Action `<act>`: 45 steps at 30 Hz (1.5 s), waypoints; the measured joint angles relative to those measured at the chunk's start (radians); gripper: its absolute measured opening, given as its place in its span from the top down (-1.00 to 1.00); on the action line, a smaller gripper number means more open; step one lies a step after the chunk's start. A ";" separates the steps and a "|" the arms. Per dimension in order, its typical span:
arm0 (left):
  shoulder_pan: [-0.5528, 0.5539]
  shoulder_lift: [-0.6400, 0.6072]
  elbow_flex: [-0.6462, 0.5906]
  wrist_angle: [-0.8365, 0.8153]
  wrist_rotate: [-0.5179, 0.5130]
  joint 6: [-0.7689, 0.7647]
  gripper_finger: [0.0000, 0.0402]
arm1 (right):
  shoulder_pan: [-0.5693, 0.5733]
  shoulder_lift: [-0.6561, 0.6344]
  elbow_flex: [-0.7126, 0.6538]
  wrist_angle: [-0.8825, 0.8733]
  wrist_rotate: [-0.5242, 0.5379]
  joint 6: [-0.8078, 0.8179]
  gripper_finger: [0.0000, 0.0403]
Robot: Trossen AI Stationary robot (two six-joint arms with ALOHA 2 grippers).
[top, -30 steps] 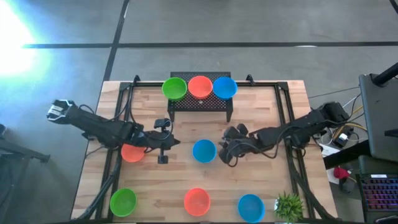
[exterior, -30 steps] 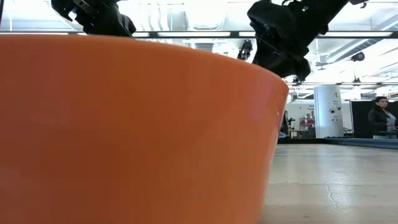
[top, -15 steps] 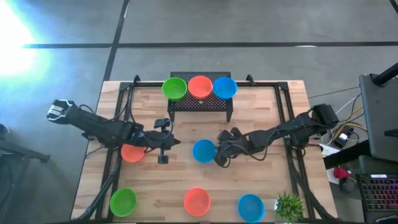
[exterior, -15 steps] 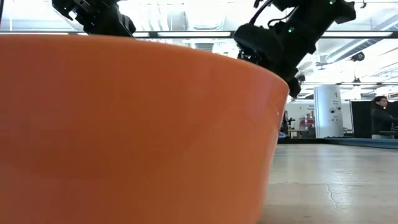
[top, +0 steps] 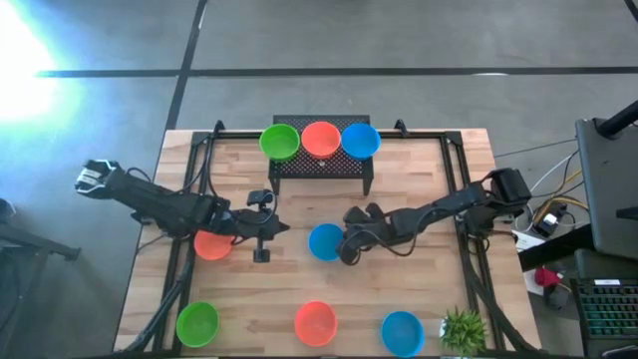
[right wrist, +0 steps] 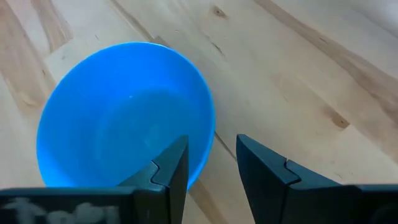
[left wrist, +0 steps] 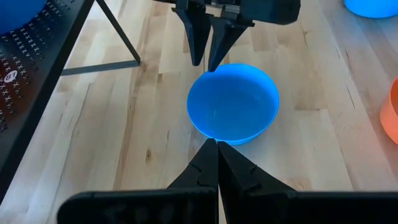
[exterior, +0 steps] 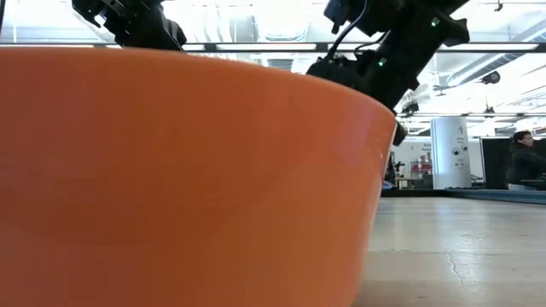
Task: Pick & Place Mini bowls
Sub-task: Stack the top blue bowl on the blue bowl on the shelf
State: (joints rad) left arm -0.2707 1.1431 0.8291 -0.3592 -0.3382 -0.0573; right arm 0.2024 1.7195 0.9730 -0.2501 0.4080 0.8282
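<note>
On the far left of the high view the left arm reaches in over the tabletop (top: pixel 419 289). The left gripper (top: pixel 261 235) has its fingers clenched with nothing between them, and it sits just right of an orange-red bowl (top: pixel 209 244) that the arm partly covers. Near the front edge stand a green bowl (top: pixel 197 322), an orange-red front bowl (top: pixel 316 321) and a blue front bowl (top: pixel 402 330).

In the middle lies the blue mini bowl (top: pixel 326 240), upright and resting on the wood, between the two grippers. The right gripper (top: pixel 348 245) is at its right rim, clearly the nearer one. In the right wrist view its fingers (right wrist: pixel 174 168) are spread apart, one over the bowl's inside and the other outside the wall, so the rim sits in the gap between them, not yet pinched. The bowl is round, so no axis matters; I judge the move turns on the fingers dropping straight over that rim and closing.

Behind stands a black perforated rack (top: pixel 319 165) carrying a green, an orange-red and a blue bowl in a row. A small potted plant (top: pixel 464 329) sits at the front right corner.

The surface is pale wood planking with a black frame. Beyond it lie grey floor, and in the low view an open hall with a person (exterior: pixel 520 162) far off at the right.
</note>
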 joint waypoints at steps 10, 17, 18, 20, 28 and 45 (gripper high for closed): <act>-0.001 0.000 0.000 0.000 0.000 0.000 1.00 | -0.001 0.064 0.000 0.013 0.001 0.007 0.39; -0.001 0.000 0.000 0.001 0.000 0.000 1.00 | -0.003 0.116 -0.001 0.074 -0.028 -0.017 0.40; -0.001 0.000 0.000 0.000 0.000 0.000 1.00 | -0.004 0.116 -0.001 0.075 -0.041 -0.017 0.41; -0.001 0.000 0.000 0.001 0.000 0.000 1.00 | -0.007 0.114 0.000 0.075 -0.065 -0.020 0.47; 0.000 0.000 0.000 0.000 0.000 0.000 1.00 | -0.011 0.109 0.000 0.077 -0.070 -0.031 0.92; 0.000 0.000 0.000 0.000 0.000 0.000 1.00 | -0.011 0.104 0.000 0.075 -0.069 -0.043 0.94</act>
State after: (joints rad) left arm -0.2703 1.1427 0.8291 -0.3588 -0.3378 -0.0570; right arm 0.1913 1.8230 0.9733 -0.1749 0.3393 0.7853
